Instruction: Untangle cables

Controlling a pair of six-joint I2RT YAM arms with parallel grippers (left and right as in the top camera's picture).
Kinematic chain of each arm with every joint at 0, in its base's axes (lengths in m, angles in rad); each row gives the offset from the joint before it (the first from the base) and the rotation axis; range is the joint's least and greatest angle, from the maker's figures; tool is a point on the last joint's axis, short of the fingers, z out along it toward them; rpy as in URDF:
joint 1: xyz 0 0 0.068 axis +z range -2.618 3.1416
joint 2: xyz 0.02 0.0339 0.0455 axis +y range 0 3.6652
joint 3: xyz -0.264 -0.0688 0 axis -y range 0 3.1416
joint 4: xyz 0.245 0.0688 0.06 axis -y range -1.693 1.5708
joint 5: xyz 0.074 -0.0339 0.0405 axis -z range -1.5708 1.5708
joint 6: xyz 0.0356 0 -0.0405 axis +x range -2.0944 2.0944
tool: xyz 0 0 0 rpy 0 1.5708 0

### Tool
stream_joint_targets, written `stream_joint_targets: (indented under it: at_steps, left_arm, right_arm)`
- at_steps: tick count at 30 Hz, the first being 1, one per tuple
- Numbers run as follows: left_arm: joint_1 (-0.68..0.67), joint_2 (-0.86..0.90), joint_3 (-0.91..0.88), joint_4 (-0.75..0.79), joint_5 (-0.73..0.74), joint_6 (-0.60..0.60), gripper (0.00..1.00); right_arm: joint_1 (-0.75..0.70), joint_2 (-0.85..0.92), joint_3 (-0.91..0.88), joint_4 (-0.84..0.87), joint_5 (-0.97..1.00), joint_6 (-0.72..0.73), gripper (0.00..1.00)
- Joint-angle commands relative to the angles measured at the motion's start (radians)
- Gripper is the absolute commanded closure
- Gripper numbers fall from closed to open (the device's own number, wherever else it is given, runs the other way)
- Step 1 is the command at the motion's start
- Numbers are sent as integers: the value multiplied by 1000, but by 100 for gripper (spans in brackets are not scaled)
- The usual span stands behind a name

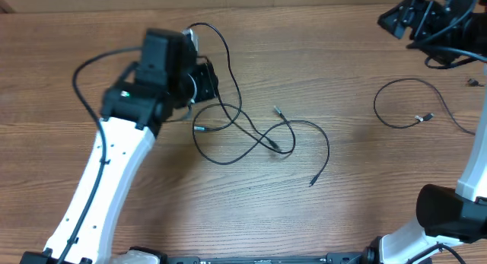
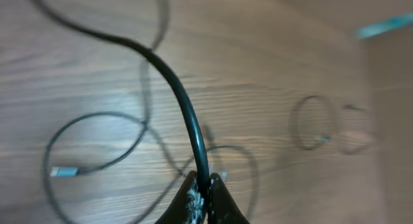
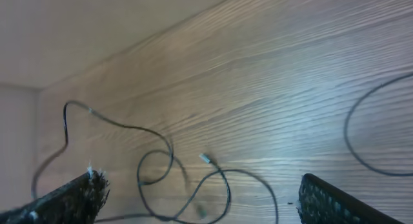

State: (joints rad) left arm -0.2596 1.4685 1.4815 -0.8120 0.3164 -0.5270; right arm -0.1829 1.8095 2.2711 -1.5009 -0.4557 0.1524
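Several thin black cables (image 1: 272,144) lie tangled in loops at the table's middle, with small silvery plugs at their ends. My left gripper (image 1: 204,80) sits at the tangle's left end, shut on one black cable (image 2: 187,114) that runs up and away from the jaws (image 2: 205,188). More loops and a plug (image 2: 63,172) lie on the wood below it. A separate cable (image 1: 421,119) lies in a loose ring at the right. My right gripper (image 1: 397,20) is at the far right corner, raised, open and empty (image 3: 201,180). The tangle (image 3: 205,158) shows far below it.
The wooden table (image 1: 342,211) carries everything. The white left arm (image 1: 106,173) crosses the front left of the table. The right arm's base (image 1: 456,211) stands at the front right. An arc of the separate cable (image 3: 348,137) shows at the right wrist view's edge.
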Motion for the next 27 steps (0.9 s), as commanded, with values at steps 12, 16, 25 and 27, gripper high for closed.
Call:
stream_joint_targets:
  at_steps: [12,16,25,27]
  left_arm:
    - [77,-2,132,250,522,-385,96]
    - [77,-2,132,294,518,-500,96]
    - [40,-2,132,372,498,-666,96]
    - [30,-2,132,372,488,-678,96]
  right_arm:
    - [41,-1,6,-120,-536,-449,11]
    - [97,-1,6,-159,-567,-562,14]
    - [345,-1,6,-35,-567,-569,18]
    - [391,-1,6,1,-563,-568,22]
